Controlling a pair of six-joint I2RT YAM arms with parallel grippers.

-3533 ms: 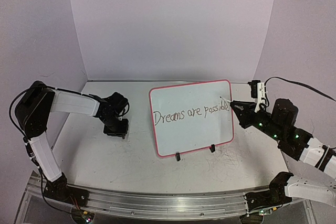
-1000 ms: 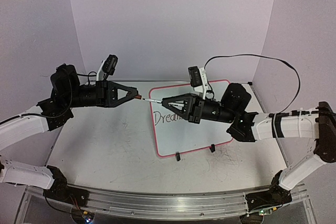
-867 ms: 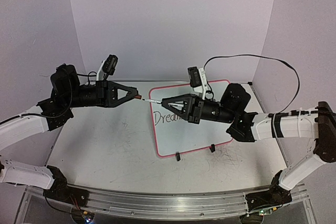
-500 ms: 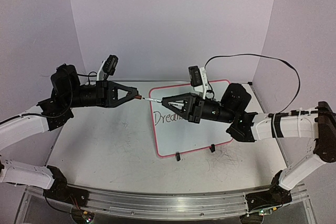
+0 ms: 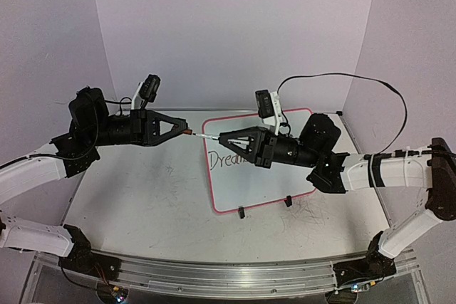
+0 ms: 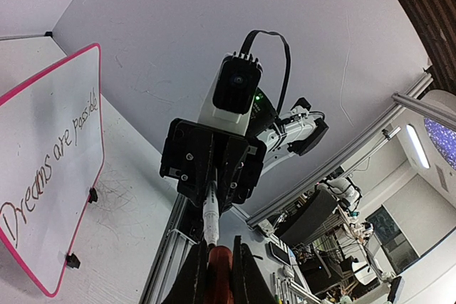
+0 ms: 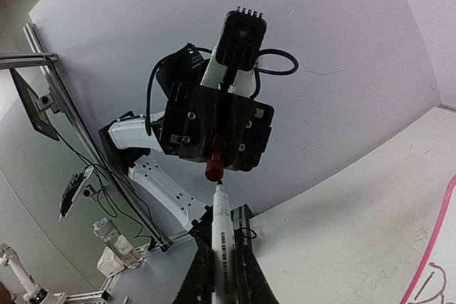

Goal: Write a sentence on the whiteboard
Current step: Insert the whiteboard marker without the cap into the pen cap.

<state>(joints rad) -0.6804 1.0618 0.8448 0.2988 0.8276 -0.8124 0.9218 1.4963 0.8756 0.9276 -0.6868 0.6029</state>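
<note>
Change: a few seconds earlier the right hand (image 5: 225, 139) was at the end of the line by the board's right edge, and the left arm lay folded near the surface's left edge. Now both arms are raised and face each other above the surface (image 5: 142, 204).
Last second: almost nothing moves; the two hands hold the same pose.
Left hand: closed tight on a red cap (image 6: 219, 263), whose open end points at the other arm.
Right hand: closed on the white marker (image 7: 221, 229), with its tip aimed at the cap.
Tip and cap: the tip sits right at the cap's mouth; I cannot tell whether it has gone in.
Whiteboard (image 5: 263, 186): propped on its clip feet (image 5: 241, 212) right of centre, toward the surface's back edge, partly hidden behind the right arm.
Sentence (image 6: 53, 169): it reads "Dreams are possible" in one full line in the left wrist view.
Meaning: the writing looks done, and this looks like recapping the pen.
Next: probably a straight push along the marker's axis, since any offset would smear ink on the cap's rim.
</note>
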